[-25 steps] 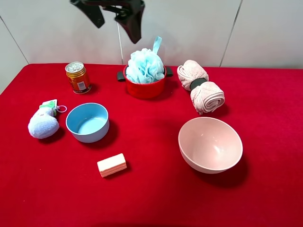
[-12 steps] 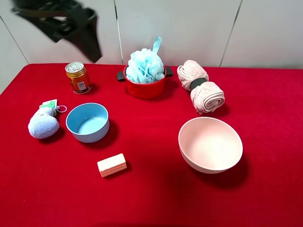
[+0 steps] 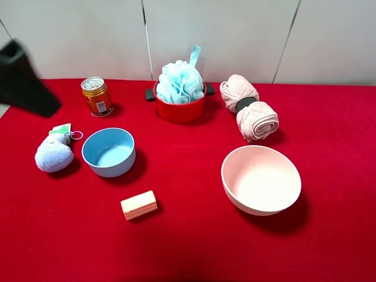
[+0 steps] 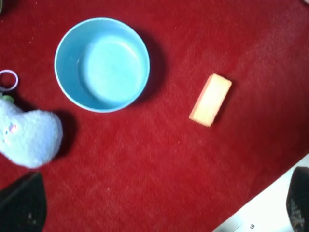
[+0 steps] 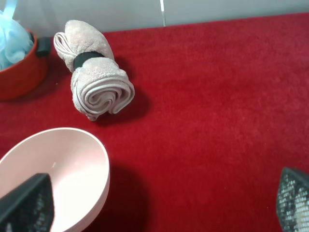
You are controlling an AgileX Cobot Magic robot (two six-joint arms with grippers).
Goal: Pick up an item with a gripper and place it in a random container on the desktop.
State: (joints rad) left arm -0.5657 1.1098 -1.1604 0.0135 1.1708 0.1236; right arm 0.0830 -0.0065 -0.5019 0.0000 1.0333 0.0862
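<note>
The light blue mesh loofah (image 3: 179, 82) sits in the red pot (image 3: 181, 109) at the back centre, its ribbon loop sticking up. A slice of both shows in the right wrist view: the loofah (image 5: 9, 41) and the pot (image 5: 19, 73). My left gripper (image 3: 23, 82) is a dark blur at the far left edge, well away from the pot. In the left wrist view it (image 4: 159, 208) is open and empty, above bare cloth in front of the light blue bowl (image 4: 101, 63). My right gripper (image 5: 159, 203) is open and empty, out of the exterior view.
An orange can (image 3: 97, 97), a lavender plush toy (image 3: 54, 154) and the light blue bowl (image 3: 108, 151) stand on the left. A peach bar (image 3: 138, 205) lies in front. A rolled pink towel (image 3: 249, 113) and a pink bowl (image 3: 261, 179) are on the right.
My left arm has swung from above the pot at the top centre down to the far left edge. The loofah has stayed in the pot.
</note>
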